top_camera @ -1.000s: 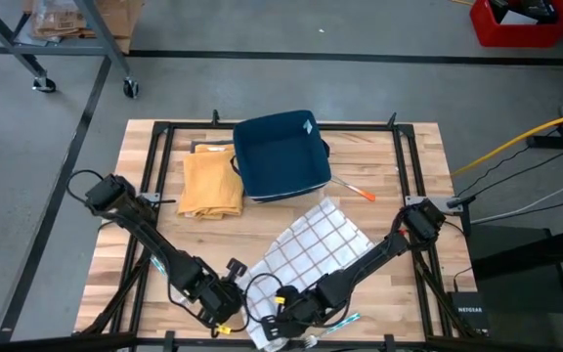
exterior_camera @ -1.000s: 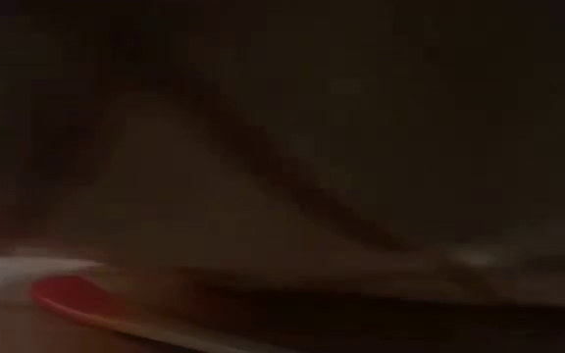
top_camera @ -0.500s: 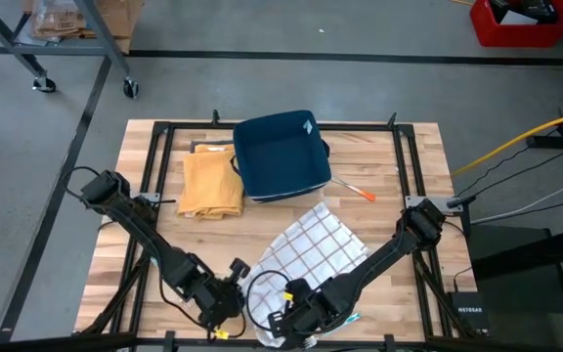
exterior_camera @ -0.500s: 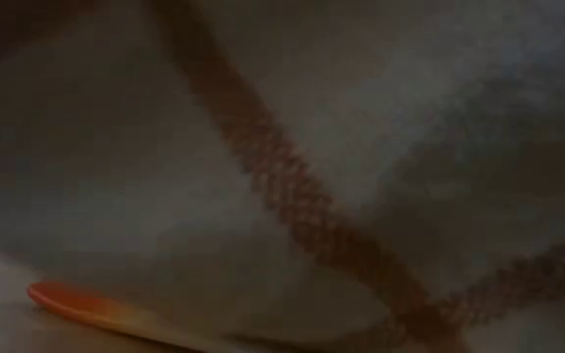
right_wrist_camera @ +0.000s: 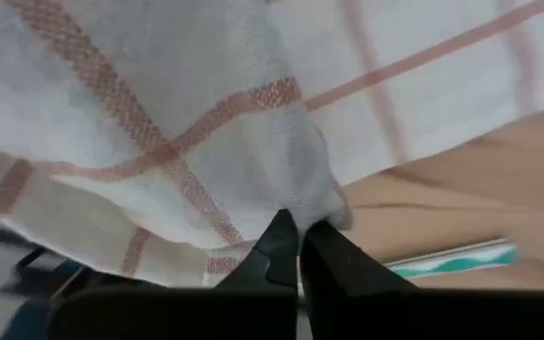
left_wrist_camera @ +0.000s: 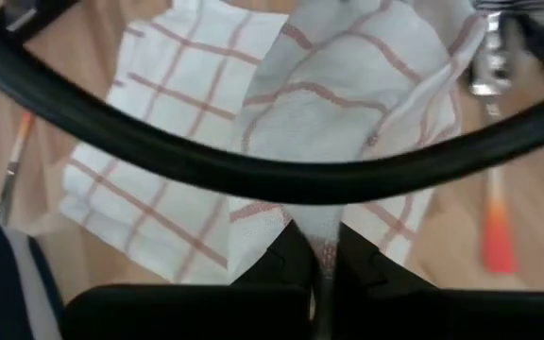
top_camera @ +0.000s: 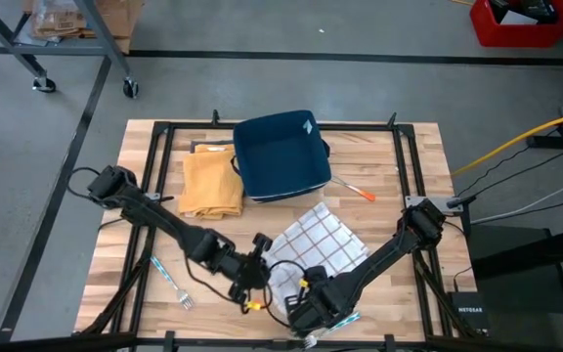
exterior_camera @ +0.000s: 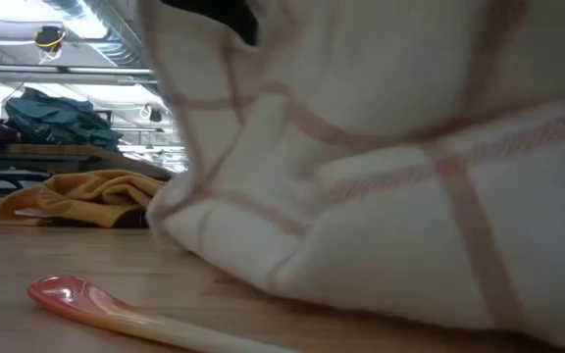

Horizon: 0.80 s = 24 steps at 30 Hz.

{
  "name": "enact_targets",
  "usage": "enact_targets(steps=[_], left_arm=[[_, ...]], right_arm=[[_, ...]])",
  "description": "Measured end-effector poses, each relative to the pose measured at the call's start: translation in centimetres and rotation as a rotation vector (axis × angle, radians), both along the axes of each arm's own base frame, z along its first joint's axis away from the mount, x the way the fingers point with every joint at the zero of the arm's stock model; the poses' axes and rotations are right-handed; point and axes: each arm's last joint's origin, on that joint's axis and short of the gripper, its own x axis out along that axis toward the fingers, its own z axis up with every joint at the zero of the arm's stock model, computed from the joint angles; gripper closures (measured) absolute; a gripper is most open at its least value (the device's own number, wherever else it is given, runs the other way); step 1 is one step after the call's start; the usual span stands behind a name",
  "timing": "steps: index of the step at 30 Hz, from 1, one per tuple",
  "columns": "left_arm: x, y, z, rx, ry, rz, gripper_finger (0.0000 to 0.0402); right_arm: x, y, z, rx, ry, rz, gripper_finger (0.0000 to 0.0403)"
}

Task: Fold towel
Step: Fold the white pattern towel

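We find the left tool (left_wrist_camera: pixel 314 257) clenched on a pinch of the towel (left_wrist_camera: pixel 253 142), the two dark fingers pressed together with a narrow tuck of cloth between them. In the high view this tool (top_camera: pixel 254 277) sits at about 9 o'clock from the towel's (top_camera: pixel 313 244) middle, at the left side of the cloth. The right tool (right_wrist_camera: pixel 297 244) is likewise clenched, fingers nearly closed on a bunched edge of the towel (right_wrist_camera: pixel 187 123); in the high view it (top_camera: pixel 306 311) lies at roughly 6 o'clock from the cloth, near the front edge of the worktop (top_camera: pixel 399 176).

We judge the towel light, limp and non-fragile. It drapes and bunches from each pinch and will not hold a line unaided. The weave looks grippy rather than slick. Hold is best taken at corners or along a hem, both tools on one edge and well apart so the span stays taut; the present grips look close together, which risks a sagging, uneven fold.

The towel lies at the centre-front of the worktop, partly raised at the near side, the far part flat on the wood.

Beyond it, at 12 o'clock, stands a dark blue bin (top_camera: pixel 280 156), with a yellow cloth (top_camera: pixel 210 183) at 10 o'clock. An orange-tipped utensil (top_camera: pixel 356 191) rests just beside the towel at 1 o'clock, and a fork (top_camera: pixel 174 284) lies at 8 o'clock.
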Motion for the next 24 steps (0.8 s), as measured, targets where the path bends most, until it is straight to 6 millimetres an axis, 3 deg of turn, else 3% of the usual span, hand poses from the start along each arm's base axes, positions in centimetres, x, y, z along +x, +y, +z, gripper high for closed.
enact_targets(steps=[6, 13, 18, 24], left_arm=[[1.8, 1.6, -1.0, 0.020, -0.019, 0.005, 0.0401], [3.8, 2.6, -3.3, 0.047, -0.011, 0.007, 0.0388], [5.1, 3.5, -4.3, 0.081, -0.038, 0.014, 0.0369], [6.6, 5.5, -4.2, 0.150, -0.126, 0.039, 0.0329]], right_arm=[[-1.0, -0.8, -0.1, -0.079, 0.103, -0.003, 0.0394], [-1.1, -1.1, -0.1, -0.141, 0.087, 0.021, 0.0393], [-1.5, -1.6, 0.0, -0.237, 0.102, 0.022, 0.0389], [-2.4, -2.4, 0.2, -0.331, 0.193, 0.021, 0.0363]])
